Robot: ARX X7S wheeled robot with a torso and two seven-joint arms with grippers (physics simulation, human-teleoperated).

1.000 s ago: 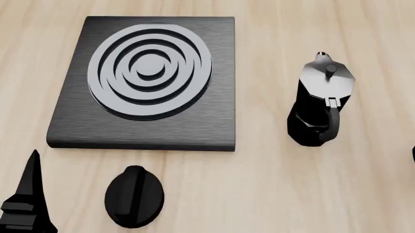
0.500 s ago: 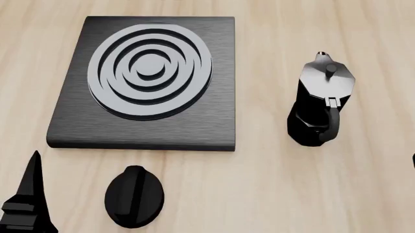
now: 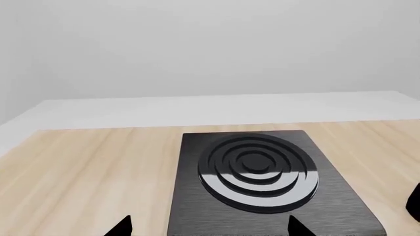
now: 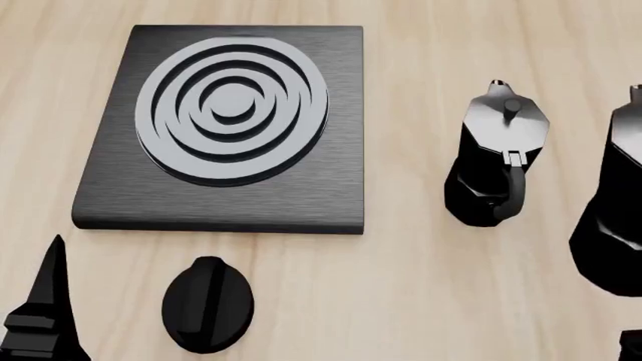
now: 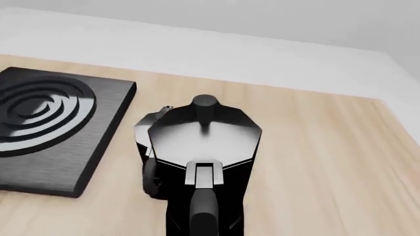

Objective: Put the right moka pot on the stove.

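Head view showed the right moka pot (image 4: pixel 614 199) beside the stove (image 4: pixel 231 192); finger state indeterminable. Transfer step: carry leftward, lower onto rings.

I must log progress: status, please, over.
Left gripper open, idle. Right gripper unseen. Right moka pot not on stove, beside other pot. Burner bare.
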